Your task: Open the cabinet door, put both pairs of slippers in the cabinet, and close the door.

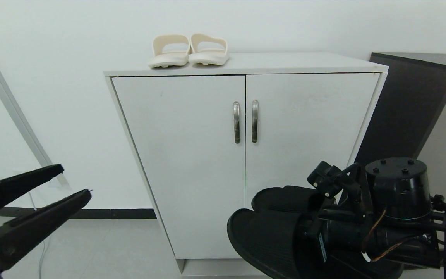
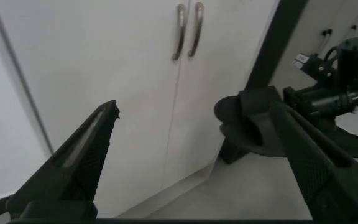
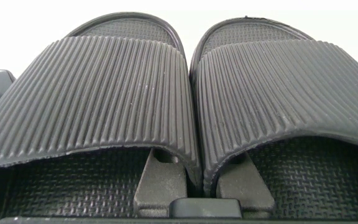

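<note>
- Plainly the cabinet [image 1: 180, 155] is shut, both doors flush, handles [image 1: 237, 122] together at 12 o'clock of centre.
- The right gripper [image 3: 197, 168] has its fingers [image 3: 160, 186] closed on the black slippers [image 1: 269, 228] at 5 o'clock, one finger under each strap, pinching the inner sides together.
- The left gripper [image 1: 76, 180] hangs at 8 o'clock, fingers wide apart and empty.
- Risk: the black pair sits close before the right door, so a swinging door could strike it.
- Risk: a pinch on soft inner edges may let one slipper slide out.
- Risk: the beige slippers [image 1: 188, 50] lie near the top's front edge, at 12 o'clock; a bump could tip them off.
- Hidden: the cabinet's inside, and the black pair's heels.
</note>
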You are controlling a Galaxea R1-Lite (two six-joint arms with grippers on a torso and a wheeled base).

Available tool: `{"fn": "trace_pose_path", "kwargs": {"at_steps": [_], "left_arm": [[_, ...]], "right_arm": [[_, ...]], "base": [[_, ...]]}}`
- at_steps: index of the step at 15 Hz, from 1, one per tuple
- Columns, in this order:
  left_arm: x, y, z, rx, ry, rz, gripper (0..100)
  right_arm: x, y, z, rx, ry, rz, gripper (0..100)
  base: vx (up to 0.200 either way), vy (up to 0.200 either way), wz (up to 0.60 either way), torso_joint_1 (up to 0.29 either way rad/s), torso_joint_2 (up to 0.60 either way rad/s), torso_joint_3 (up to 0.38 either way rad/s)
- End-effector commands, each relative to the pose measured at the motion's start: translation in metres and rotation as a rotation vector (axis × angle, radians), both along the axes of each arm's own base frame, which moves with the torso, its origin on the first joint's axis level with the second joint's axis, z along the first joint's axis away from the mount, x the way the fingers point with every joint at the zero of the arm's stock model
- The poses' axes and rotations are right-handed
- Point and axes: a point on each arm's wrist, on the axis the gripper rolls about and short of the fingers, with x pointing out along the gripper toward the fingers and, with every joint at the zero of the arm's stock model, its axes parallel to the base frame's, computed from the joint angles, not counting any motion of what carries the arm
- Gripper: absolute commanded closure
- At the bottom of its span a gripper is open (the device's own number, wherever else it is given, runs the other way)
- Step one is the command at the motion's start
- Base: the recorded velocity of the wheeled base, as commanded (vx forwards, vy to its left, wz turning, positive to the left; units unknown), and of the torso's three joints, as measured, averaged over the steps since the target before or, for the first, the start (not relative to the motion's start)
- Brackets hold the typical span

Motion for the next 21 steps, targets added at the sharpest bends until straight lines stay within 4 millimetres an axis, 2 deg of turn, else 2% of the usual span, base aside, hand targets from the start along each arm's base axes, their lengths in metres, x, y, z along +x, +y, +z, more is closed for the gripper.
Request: {"fn": "trace_pose_path", "kwargs": {"at_steps": [1,2,4,5,7,14,17,21], "left_arm": [[0.037,-0.021,0.009,0.013,0.063,-0.095,0],[0.041,-0.025,0.010,0.015,0.068,-0.115,0],[0.058,-0.053,0.019,0.011,0.081,-0.194,0],[0.061,-0.059,0.019,0.009,0.080,-0.211,0],[0.088,-0.095,0.018,-0.047,0.080,-0.268,0],[0.138,-0.172,0.033,-0.067,0.048,-0.383,0],[0.161,-0.192,0.034,-0.068,0.065,-0.443,0],[0.169,-0.196,0.047,-0.135,0.173,-0.586,0]], "right_arm": [[0.001,0.001,-0.001,-0.003,0.003,0.000,100],[0.001,0.001,-0.001,-0.003,0.003,0.000,100],[0.001,0.000,-0.001,-0.002,0.005,-0.002,100],[0.001,0.000,-0.002,-0.003,0.006,-0.002,100],[0.003,0.002,-0.005,-0.012,0.016,-0.002,100],[0.003,0.004,-0.011,-0.018,0.024,0.006,100],[0.003,0.004,-0.011,-0.015,0.022,0.004,100],[0.005,0.005,-0.013,-0.020,0.029,0.003,100]], "base": [[0.000,0.000,0.00,0.000,0.00,0.000],[0.000,0.000,0.00,0.000,0.00,0.000],[0.000,0.000,0.00,0.000,0.00,0.000],[0.000,0.000,0.00,0.000,0.00,0.000],[0.000,0.000,0.00,0.000,0.00,0.000],[0.000,0.000,0.00,0.000,0.00,0.000],[0.000,0.000,0.00,0.000,0.00,0.000],[0.000,0.000,0.00,0.000,0.00,0.000]]}}
